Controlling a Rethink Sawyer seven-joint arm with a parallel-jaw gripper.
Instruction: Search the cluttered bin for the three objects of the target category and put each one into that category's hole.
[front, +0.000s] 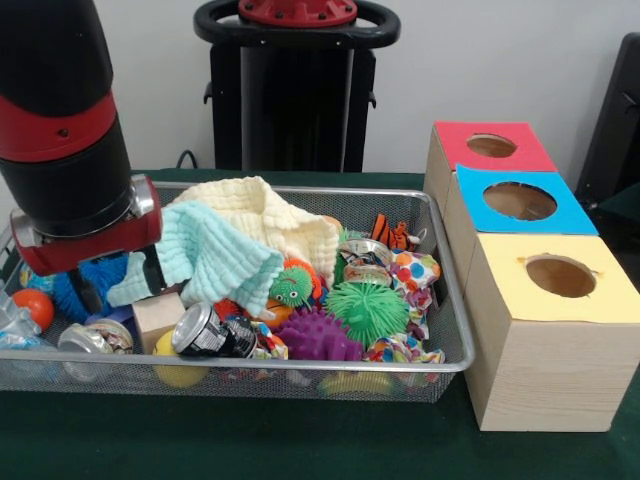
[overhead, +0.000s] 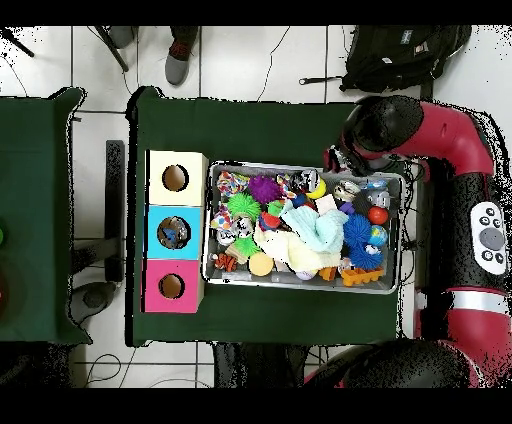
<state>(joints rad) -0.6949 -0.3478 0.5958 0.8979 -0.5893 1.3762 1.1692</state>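
A wire mesh bin (front: 452, 300) is packed with toys and cloths. My gripper (front: 150, 274) hangs low over its left end in the front view, right against the edge of a mint green cloth (front: 215, 250); it is open and does not hold the cloth. A cream cloth (front: 272, 213) lies behind it. Around them sit a purple spiky ball (front: 318, 335), a green spiky ball (front: 370, 310), a drink can (front: 210, 332) and a wooden block (front: 157, 315). In the overhead view the arm (overhead: 375, 125) covers the gripper above the bin (overhead: 300, 288), and the mint cloth (overhead: 315, 225) shows mid-bin.
Three wooden boxes with holes stand beside the bin: red top (front: 491, 146), blue top (front: 519, 201), yellow top (front: 560, 276). A blue spiky ball (front: 85, 280), an orange ball (front: 35, 305) and a tiger toy (front: 392, 233) also lie in the bin. A person's feet (overhead: 178, 66) show beyond the table.
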